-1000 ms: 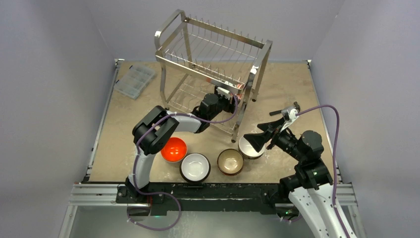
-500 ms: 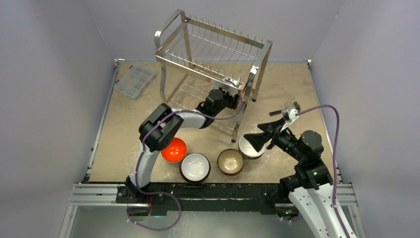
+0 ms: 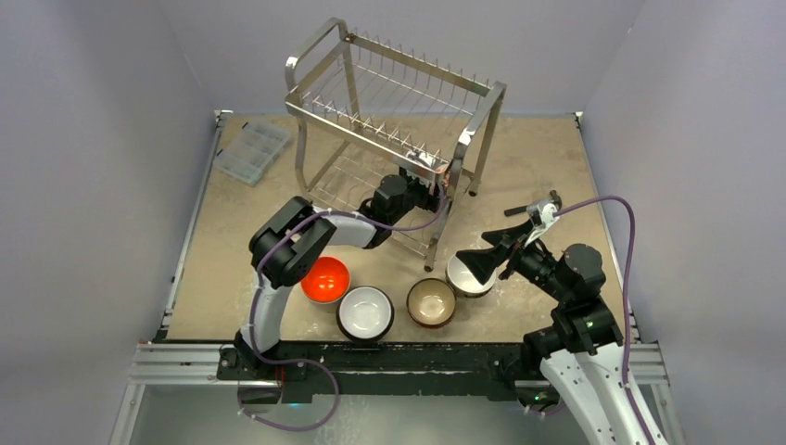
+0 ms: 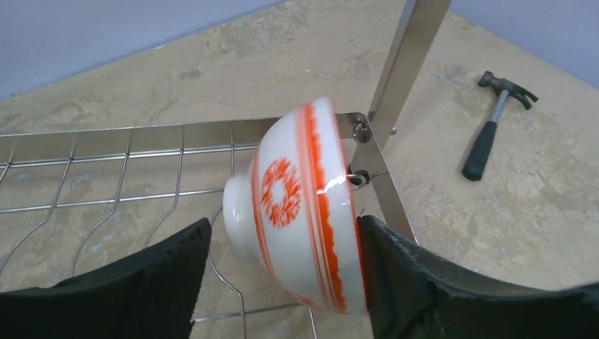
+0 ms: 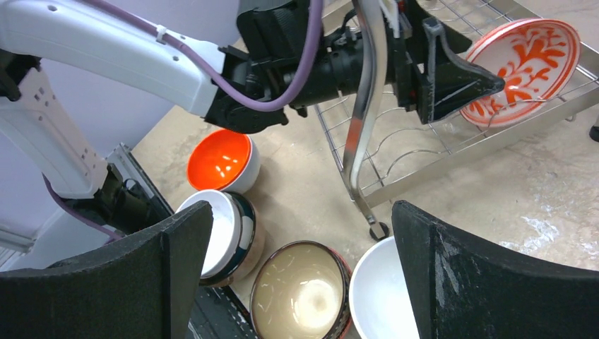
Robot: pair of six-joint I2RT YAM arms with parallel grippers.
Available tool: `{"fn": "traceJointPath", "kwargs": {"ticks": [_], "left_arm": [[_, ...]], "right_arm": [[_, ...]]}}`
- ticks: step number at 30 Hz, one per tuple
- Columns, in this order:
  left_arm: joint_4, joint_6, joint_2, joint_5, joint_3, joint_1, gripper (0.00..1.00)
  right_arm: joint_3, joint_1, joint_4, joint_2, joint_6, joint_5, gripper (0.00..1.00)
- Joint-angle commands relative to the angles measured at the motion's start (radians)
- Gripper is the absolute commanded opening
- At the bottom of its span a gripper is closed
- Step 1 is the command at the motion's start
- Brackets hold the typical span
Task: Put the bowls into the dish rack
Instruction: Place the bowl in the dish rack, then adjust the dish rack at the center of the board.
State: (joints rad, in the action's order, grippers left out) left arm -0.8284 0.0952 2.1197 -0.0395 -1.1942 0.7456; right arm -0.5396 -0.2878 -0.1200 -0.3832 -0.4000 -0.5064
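The steel dish rack [image 3: 399, 102] stands at the back of the table. A white bowl with orange pattern [image 4: 304, 205] stands on its edge on the lower tier by the rack's right leg; it also shows in the right wrist view [image 5: 526, 67]. My left gripper [image 4: 282, 226] is open around it, with the right finger at its rim and the left finger apart from it. On the table lie an orange bowl [image 3: 325, 279], a dark-rimmed white bowl [image 3: 365, 311], a brown bowl [image 3: 432, 302] and a white bowl [image 3: 463, 278]. My right gripper [image 5: 302, 212] is open and empty above the last two.
A flat clear plastic box [image 3: 252, 150] lies at the back left. A hammer [image 4: 491, 127] lies on the table right of the rack. The rack's front right leg [image 5: 367, 106] stands just behind the brown bowl.
My left arm pushed further into the lower tier, then drew back a little. The rack has shifted slightly to the left. The right arm has not moved.
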Motion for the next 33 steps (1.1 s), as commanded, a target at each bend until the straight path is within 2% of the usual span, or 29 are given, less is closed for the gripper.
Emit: {"fn": "traceJointPath", "kwargs": {"ticks": [1, 3, 5, 9, 14, 24, 29, 33], "left_arm": [[-0.136, 0.098, -0.129, -0.008, 0.074, 0.002, 0.77], [-0.147, 0.11, -0.155, -0.024, 0.1, 0.002, 0.84], [-0.14, 0.117, -0.176, -0.034, 0.117, 0.001, 0.86], [-0.111, 0.135, -0.228, -0.043, 0.155, -0.004, 0.87], [-0.052, 0.231, -0.301, -0.039, 0.231, -0.034, 0.87], [0.026, 0.408, -0.506, 0.001, 0.455, -0.06, 0.87], [0.225, 0.448, -0.637, 0.023, 0.493, -0.061, 0.87], [0.328, 0.481, -0.762, 0.003, 0.549, -0.06, 0.87]], "right_arm": [[-0.036, -0.002, 0.023, 0.003, 0.01, 0.019, 0.99], [-0.035, -0.002, 0.026, 0.0, 0.009, 0.02, 0.99], [-0.034, -0.003, 0.032, -0.005, 0.008, 0.021, 0.99], [-0.027, -0.002, 0.06, -0.026, 0.006, 0.019, 0.99], [-0.01, -0.002, 0.139, -0.096, 0.017, 0.014, 0.98], [-0.002, -0.002, 0.378, -0.349, -0.001, 0.003, 0.95], [-0.004, -0.002, 0.52, -0.494, -0.03, -0.018, 0.87], [-0.027, -0.002, 0.558, -0.57, -0.025, 0.001, 0.73]]}}
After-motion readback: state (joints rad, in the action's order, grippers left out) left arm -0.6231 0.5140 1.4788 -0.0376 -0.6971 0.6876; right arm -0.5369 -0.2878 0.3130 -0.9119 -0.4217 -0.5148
